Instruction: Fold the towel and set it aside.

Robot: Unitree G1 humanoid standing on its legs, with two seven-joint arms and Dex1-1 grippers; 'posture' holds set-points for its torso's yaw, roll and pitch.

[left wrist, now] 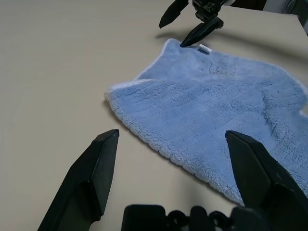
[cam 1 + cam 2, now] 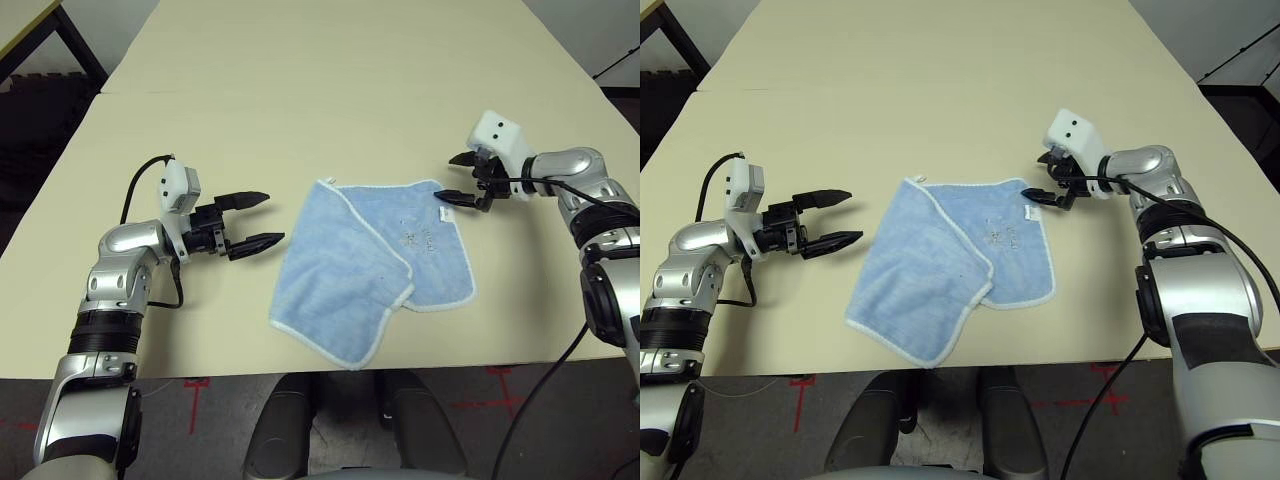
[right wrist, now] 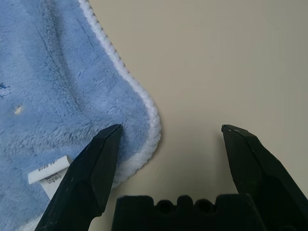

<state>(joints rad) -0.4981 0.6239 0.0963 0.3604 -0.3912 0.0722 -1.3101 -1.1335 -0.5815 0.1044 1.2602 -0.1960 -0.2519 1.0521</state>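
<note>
The left gripper (image 2: 258, 220) reaches level across the table (image 2: 300, 90) toward the towel (image 2: 370, 265), its fingers spread wide and empty, stopped short of the cloth's near edge. The right gripper (image 2: 458, 178) tilts downward at the towel's far right corner — fingers wide apart, one above the corner by the white tag (image 3: 48, 174), nothing gripped. The towel lies partly folded at the table's front edge, one flap overlapping the rest. Its embroidered motif (image 2: 420, 238) is too faint to read.
</note>
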